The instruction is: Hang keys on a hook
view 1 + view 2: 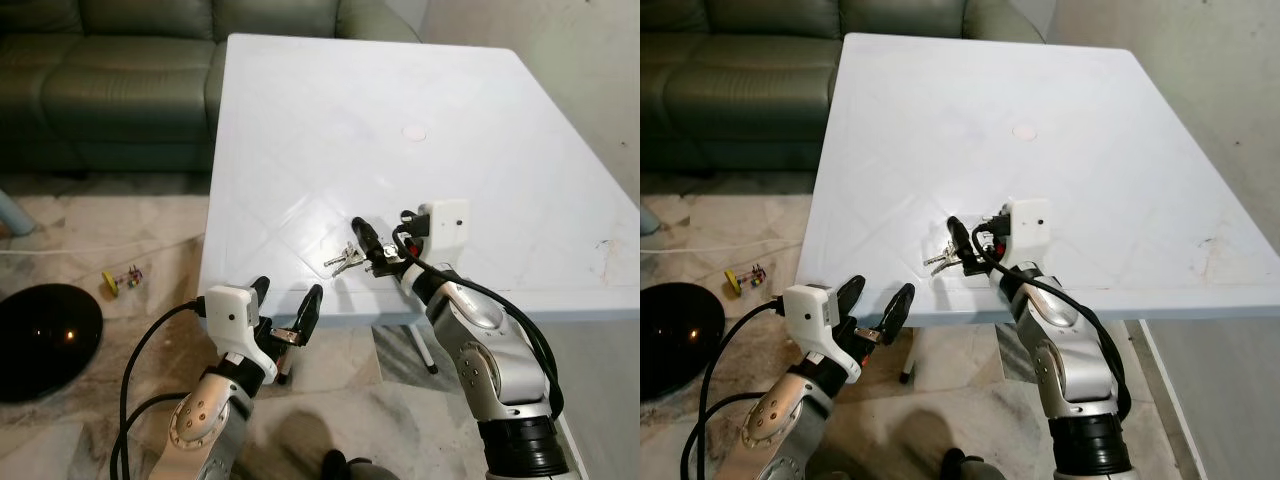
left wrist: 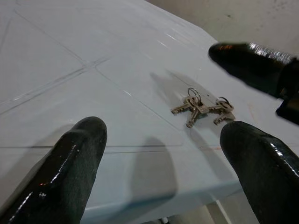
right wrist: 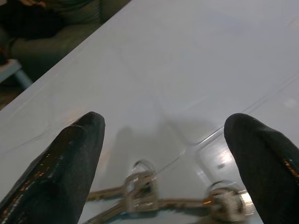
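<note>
Metal keys (image 1: 343,260), glossy table (image 1: 330,120), right claw (image 1: 377,242) spread

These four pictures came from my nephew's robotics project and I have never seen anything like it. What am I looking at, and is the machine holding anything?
It is a humanoid robot seen through its own cameras. The two wide pictures come from a stereo camera on its head, looking down at a white table with a green sofa behind. The two close pictures come from cameras on its wrists, looking along each hand's two black fingers.

A bunch of keys lies flat on the table near its front edge. The right hand is over the table with its fingers open on either side of the keys, not gripping them. The left hand, also open, hovers in front of the table edge. Nothing is held.
</note>
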{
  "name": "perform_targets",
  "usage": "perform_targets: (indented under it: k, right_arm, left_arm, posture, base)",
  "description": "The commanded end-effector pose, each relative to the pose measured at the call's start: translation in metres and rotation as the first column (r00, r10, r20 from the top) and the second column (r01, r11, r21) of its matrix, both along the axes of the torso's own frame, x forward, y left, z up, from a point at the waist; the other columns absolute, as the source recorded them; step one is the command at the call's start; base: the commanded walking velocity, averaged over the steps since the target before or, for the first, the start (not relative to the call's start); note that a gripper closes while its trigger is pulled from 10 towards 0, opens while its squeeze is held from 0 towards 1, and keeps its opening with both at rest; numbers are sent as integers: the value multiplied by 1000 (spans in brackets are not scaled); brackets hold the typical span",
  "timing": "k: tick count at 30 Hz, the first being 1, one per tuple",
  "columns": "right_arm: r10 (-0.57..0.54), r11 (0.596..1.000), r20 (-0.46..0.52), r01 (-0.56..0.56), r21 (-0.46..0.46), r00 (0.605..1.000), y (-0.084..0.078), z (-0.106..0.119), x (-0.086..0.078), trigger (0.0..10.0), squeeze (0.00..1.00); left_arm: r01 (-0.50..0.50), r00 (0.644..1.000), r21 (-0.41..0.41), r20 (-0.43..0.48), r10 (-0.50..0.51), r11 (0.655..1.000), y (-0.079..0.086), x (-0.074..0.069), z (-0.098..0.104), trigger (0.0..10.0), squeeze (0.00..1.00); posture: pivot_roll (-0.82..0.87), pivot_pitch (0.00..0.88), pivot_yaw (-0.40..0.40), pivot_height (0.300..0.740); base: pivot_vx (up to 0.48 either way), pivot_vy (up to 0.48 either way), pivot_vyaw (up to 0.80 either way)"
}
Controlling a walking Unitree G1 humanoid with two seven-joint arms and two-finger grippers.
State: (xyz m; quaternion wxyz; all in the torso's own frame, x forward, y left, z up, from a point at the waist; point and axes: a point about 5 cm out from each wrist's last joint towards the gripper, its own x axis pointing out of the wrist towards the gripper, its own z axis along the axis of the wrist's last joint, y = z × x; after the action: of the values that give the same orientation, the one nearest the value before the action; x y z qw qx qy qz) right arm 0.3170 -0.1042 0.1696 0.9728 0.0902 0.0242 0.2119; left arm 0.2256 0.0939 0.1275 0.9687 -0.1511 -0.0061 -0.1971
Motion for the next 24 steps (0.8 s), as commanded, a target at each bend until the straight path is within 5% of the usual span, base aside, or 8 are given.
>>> perform_targets:
  k: [1,24]
  right_arm:
    - [2,1000,-26,-2,14,1000,-5,-1,1,10000,0]
    - [-22,998,-64,18,-61,998,-27,3,1,10000,0]
  left_arm:
    - [5,1000,-3,-20,-5,1000,-2,-4,-1,10000,0]
    - [-5,999,-29,-50,4,1000,-3,-11,4,10000,0]
  posture:
    - [187,261,-108,740]
    - [179,284,-116,740]
  base:
    - [0,0,0]
    - [0,0,0]
